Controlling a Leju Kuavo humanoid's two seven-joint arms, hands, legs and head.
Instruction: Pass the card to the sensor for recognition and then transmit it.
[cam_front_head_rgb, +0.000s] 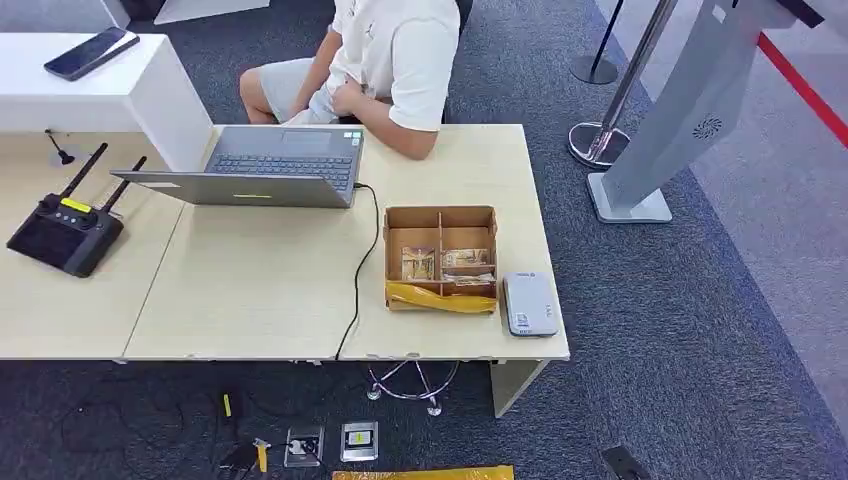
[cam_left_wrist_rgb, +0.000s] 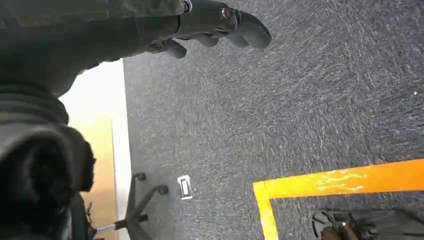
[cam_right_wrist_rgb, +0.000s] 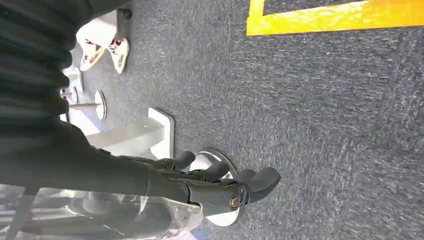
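The bench carries, toward its right end, a compartmented cardboard box with cards standing in its nearer cells; which of them is the task's card cannot be told. The sensor, a flat grey reader, lies just beside the box on its right, near the bench edge. A laptop stands open further back, with a person seated behind it, and a black antenna controller rests on the adjoining bench to the left. Both arms hang low over the carpet, away from the bench. The left hand holds nothing, its fingers slackly extended and a little apart. The right hand likewise holds nothing, fingers loosely spread above the floor beside a stanchion base. No card lies on the reader and none is in either hand. In my judgement this fits either a stage prior to a pick-up or one following a completed hand-over; the pictures do not settle which, so no particular move can be prescribed.
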